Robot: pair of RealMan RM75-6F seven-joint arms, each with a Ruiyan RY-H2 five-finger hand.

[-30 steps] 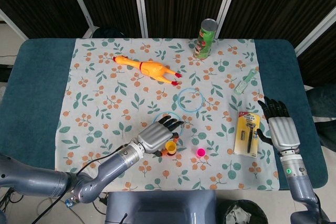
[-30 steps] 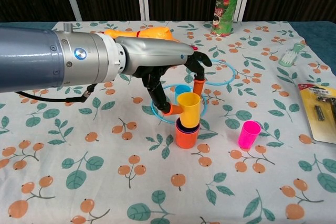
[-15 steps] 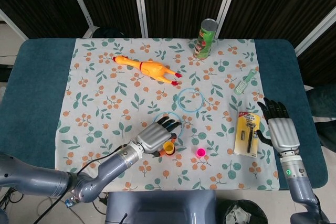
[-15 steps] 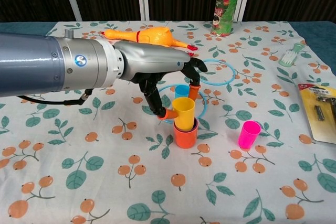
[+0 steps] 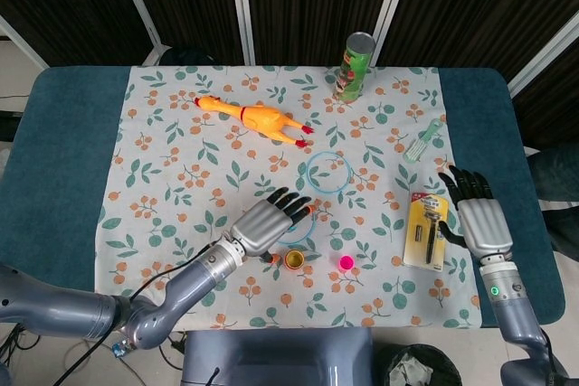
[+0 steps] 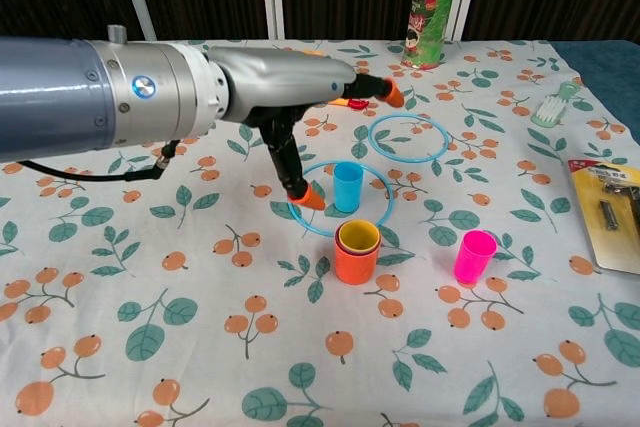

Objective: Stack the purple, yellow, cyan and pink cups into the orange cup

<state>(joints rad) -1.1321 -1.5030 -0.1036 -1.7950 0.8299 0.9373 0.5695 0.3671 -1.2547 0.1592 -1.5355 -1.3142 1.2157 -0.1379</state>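
Note:
The orange cup [image 6: 355, 263] stands upright on the cloth with the yellow cup [image 6: 358, 237] nested deep in it; from the head view this stack [image 5: 295, 260] shows as a yellow-orange ring. I cannot make out the purple cup. The cyan cup [image 6: 348, 187] stands upright inside a blue ring, just behind the stack. To the right of the stack stands the pink cup [image 6: 474, 256] [image 5: 346, 263], alone. My left hand [image 6: 300, 97] [image 5: 267, 223] hovers above and behind the stack, fingers spread, holding nothing. My right hand [image 5: 478, 219] hovers open at the table's right edge.
Two blue rings [image 6: 408, 137] [image 6: 300, 215] lie on the cloth. A rubber chicken [image 5: 256, 117] lies at the back left, and a chips can [image 5: 355, 67] stands at the back. A green brush [image 5: 423, 140] and a razor pack [image 5: 427, 230] lie near my right hand.
My left hand pressed the yellow cup down into the orange cup, let go and lifted up and back, baring the cyan cup. The right hand barely moved.

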